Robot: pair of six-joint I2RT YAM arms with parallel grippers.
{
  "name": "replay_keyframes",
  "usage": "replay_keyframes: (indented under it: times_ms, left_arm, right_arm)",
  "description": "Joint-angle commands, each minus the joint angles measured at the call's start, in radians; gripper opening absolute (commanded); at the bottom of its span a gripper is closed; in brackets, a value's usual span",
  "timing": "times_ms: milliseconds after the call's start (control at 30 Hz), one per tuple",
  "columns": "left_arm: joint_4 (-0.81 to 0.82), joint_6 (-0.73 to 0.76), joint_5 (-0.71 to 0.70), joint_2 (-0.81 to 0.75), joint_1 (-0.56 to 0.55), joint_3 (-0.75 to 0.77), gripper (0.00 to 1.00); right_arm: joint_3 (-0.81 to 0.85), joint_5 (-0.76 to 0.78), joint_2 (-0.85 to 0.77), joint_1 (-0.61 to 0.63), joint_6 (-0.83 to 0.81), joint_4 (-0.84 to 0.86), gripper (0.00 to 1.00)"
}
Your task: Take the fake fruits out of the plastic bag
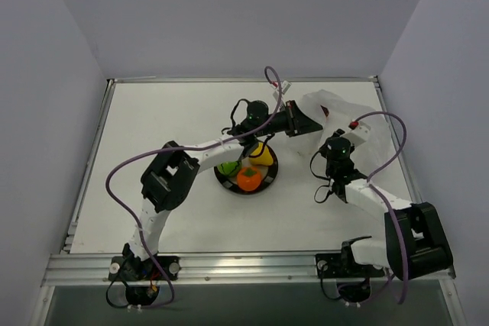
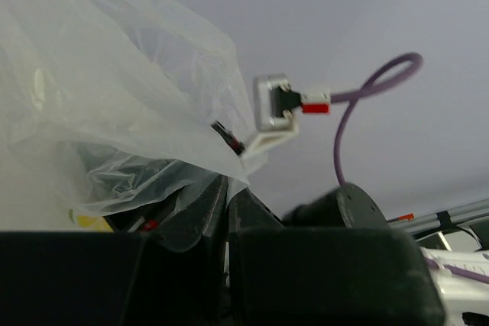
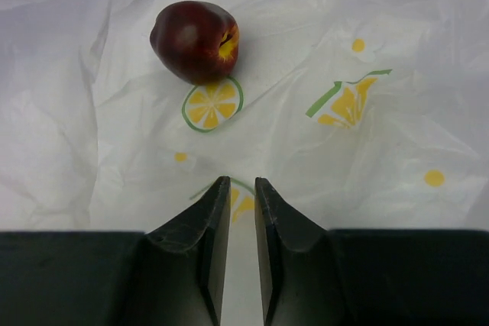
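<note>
The plastic bag (image 1: 336,107) lies crumpled at the back right, whitish with yellow citrus prints. My left gripper (image 1: 304,121) is shut on its edge and holds it up; the film drapes over the fingers in the left wrist view (image 2: 228,188). My right gripper (image 1: 336,138) hovers over the bag (image 3: 344,150), jaws a narrow gap apart, holding nothing. A dark red apple-like fruit (image 3: 195,40) rests on the bag ahead of them. The green ball (image 1: 227,167), yellow fruit (image 1: 262,154) and orange fruit (image 1: 248,179) sit on the metal plate (image 1: 229,185).
The plate stands mid-table under my left forearm. The right wrist camera and its purple cable (image 2: 344,112) hang just beyond the lifted bag (image 2: 114,97). White walls enclose the table on three sides.
</note>
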Motion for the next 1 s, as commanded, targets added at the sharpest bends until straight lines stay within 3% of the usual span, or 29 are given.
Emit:
replay_keyframes:
  times_ms: [0,67,233,400,433,500,667,800,967]
  left_arm:
    - [0.077,-0.015,0.027,-0.085,-0.028,0.035,0.02]
    - [0.084,-0.021,0.022,-0.094,-0.031,0.022,0.02]
    - [0.095,-0.021,0.022,-0.131,-0.045,-0.003,0.02]
    - [0.116,-0.044,0.044,-0.147,-0.08,-0.008,0.02]
    - [0.139,-0.055,0.05,-0.147,-0.086,-0.009,0.02]
    - [0.161,-0.081,0.065,-0.145,-0.099,-0.014,0.02]
    - [0.245,-0.134,0.079,-0.166,-0.091,-0.115,0.03]
    - [0.23,-0.125,0.057,-0.206,-0.048,-0.166,0.06]
    - [0.173,-0.105,0.048,-0.207,-0.054,-0.146,0.03]
  right_arm:
    - [0.046,-0.197,0.092,-0.091,0.018,0.198,0.19]
    - [0.05,-0.255,0.159,-0.129,0.035,0.246,0.23]
    - [0.108,-0.37,0.259,-0.218,0.035,0.312,0.45]
    - [0.158,-0.392,0.311,-0.242,0.023,0.323,0.92]
    - [0.17,-0.395,0.317,-0.242,0.02,0.326,0.95]
    - [0.178,-0.412,0.333,-0.245,0.023,0.337,1.0]
    - [0.243,-0.464,0.443,-0.245,0.043,0.369,1.0]
    - [0.305,-0.466,0.518,-0.245,0.049,0.409,1.0]
    - [0.421,-0.475,0.644,-0.245,0.036,0.371,1.0]
